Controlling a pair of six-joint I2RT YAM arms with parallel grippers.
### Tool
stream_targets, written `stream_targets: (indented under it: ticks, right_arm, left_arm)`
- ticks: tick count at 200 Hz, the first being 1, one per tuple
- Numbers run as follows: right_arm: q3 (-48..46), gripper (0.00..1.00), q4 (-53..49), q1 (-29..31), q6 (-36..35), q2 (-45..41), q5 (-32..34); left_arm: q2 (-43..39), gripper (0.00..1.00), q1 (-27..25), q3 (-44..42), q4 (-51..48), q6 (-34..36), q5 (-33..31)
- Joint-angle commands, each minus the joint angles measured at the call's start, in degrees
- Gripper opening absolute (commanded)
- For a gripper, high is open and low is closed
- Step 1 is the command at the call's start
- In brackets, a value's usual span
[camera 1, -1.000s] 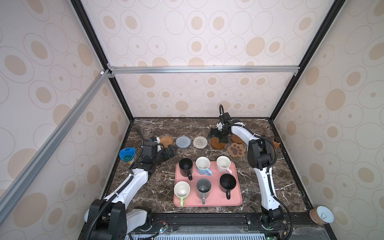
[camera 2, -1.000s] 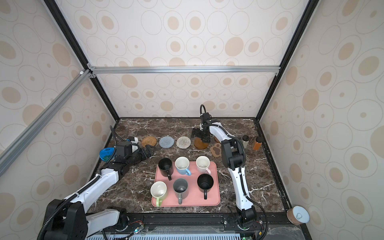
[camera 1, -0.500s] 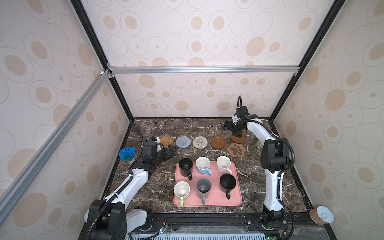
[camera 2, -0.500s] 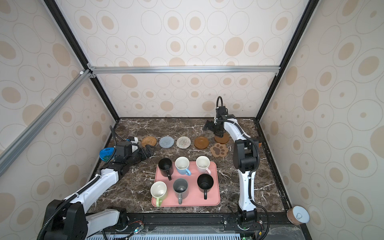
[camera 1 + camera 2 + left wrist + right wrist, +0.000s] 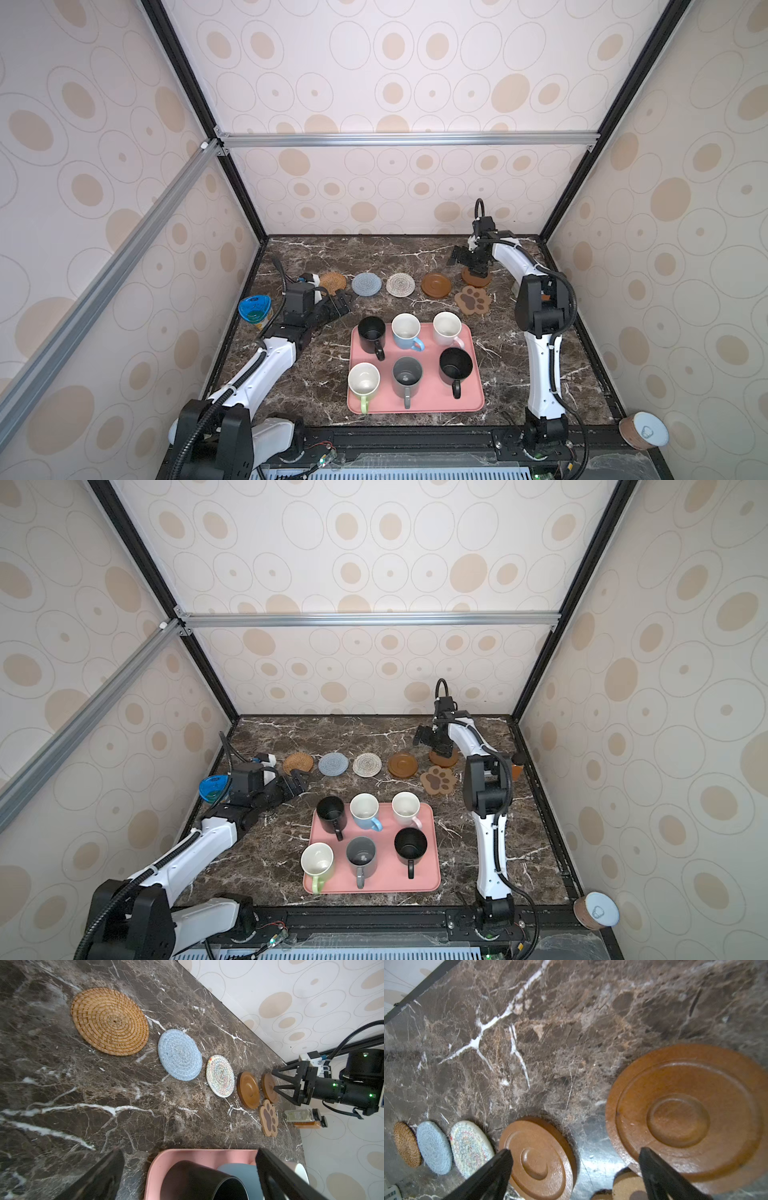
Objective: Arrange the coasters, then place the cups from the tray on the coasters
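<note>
Four coasters lie in a row at the back: tan rattan point(image 5: 332, 281), blue-grey point(image 5: 366, 284), cream point(image 5: 400, 285) and a brown disc point(image 5: 435, 285). A second brown disc point(image 5: 476, 277) and the paw coaster point(image 5: 472, 300) lie further right. My right gripper point(image 5: 478, 270) point(image 5: 574, 1150) hovers open and empty over the second disc point(image 5: 683, 1118). The pink tray point(image 5: 430, 399) holds several cups, among them a black cup point(image 5: 371, 332), a light blue point(image 5: 406, 330) and a grey one point(image 5: 407, 374). My left gripper point(image 5: 343, 303) point(image 5: 189, 1153) rests open, left of the tray.
A blue-lidded can point(image 5: 254, 309) stands by the left wall behind my left arm. Two small jars point(image 5: 301, 1115) stand at the right wall beside the paw coaster. Another can point(image 5: 643, 430) sits outside the front right corner. Walls close in three sides.
My right gripper has swung right, from over the brown disc in the row to over the second disc by the right wall. The left arm has not moved.
</note>
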Motion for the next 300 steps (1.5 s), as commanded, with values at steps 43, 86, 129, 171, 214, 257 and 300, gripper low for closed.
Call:
stream_targets:
  ticks: [43,86,129,171,214,257,300]
  right_arm:
    - [-0.9,0.99,-4.5,-0.1,-2.8,1.5,-0.2]
    - [-7.9,0.99,-2.3,0.1,-4.7,-4.3,-1.8]
    - [-14.9,0.99,2.3,0.2,-2.5,-9.5,-7.4]
    - [-21.3,0.99,9.9,0.4,2.9,-12.3,-11.0]
    - [-24.5,0.99,11.3,1.1,3.7,-13.1,-12.0]
    - [-26.7,0.99,10.3,1.4,3.2,-12.3,-11.1]
    - [-30.2,0.99,6.4,1.4,0.2,-16.0,-6.2]
  left_arm:
    - [-1.2,1.00,0.4,0.4,0.5,-0.7,0.0]
    - [-0.8,1.00,0.5,0.2,0.7,-0.7,0.2]
    - [-0.4,1.00,0.3,0.1,1.1,-1.1,0.2]
    - [-0.3,1.00,0.3,0.1,1.3,-1.3,0.5]
    - [-0.4,1.00,0.3,-0.3,1.4,-1.2,0.4]
    - [-0.5,1.00,0.4,-0.7,1.8,-1.5,0.7]
    - [-1.0,1.00,0.3,-1.0,1.8,-1.4,0.5]
